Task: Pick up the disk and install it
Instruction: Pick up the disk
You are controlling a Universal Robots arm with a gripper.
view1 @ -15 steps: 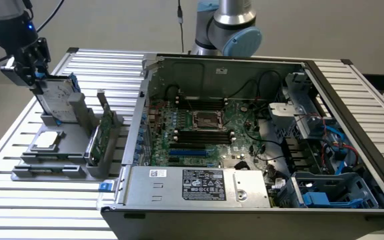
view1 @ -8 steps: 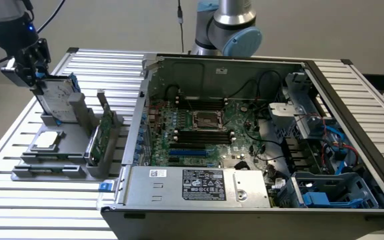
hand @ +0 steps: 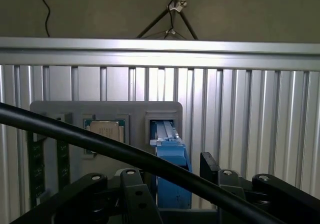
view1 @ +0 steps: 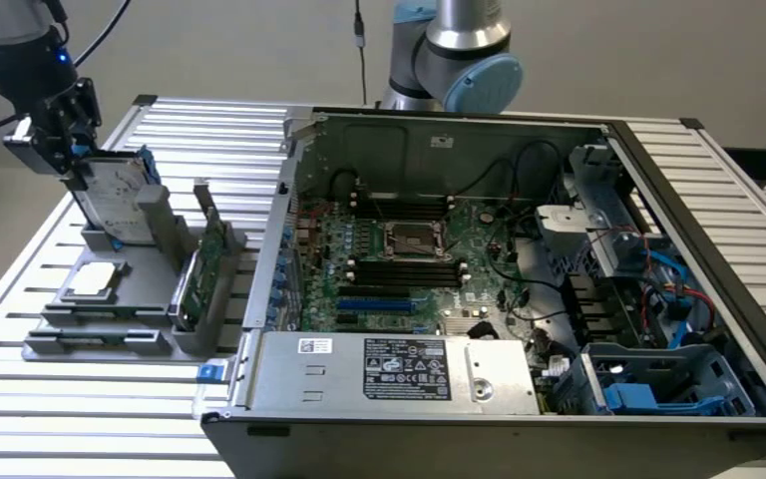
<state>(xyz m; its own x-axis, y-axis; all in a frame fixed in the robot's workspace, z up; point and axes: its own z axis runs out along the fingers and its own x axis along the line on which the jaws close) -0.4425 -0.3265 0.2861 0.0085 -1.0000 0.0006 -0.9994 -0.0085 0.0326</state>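
- The grey moulded plastic fixture (view1: 117, 314) on the exterior view's left holds five parts, two of them thin green memory sticks. The flat silver-grey disk in its blue plastic carrier (view1: 120, 205) stands on edge in the far slot. A small square silver chip (view1: 97, 281) lies flat in a recess. A thin green circuit card (view1: 204, 271) stands upright in the slot nearest the case.
- The open sheet-metal computer case (view1: 702, 200) lies on its side just beside the fixture. Inside are a green motherboard (view1: 403, 249), a silver power supply box with a printed label (view1: 397, 369) and a blue plastic bay (view1: 649, 389) in the near corner.
- Everything rests on a ribbed aluminium table (view1: 64, 419) with long parallel slats.
- The black gripper (view1: 75, 156) sits over the disk's upper edge with its jaws spread wide, one on each side. In the wrist view the blue carrier (hand: 167, 151) lies between the black fingers (hand: 210, 166) with a gap showing, so nothing is clamped.
- A thick black cable (hand: 75, 136) crosses the wrist view.
- Bare slats lie open around the fixture's outer sides.
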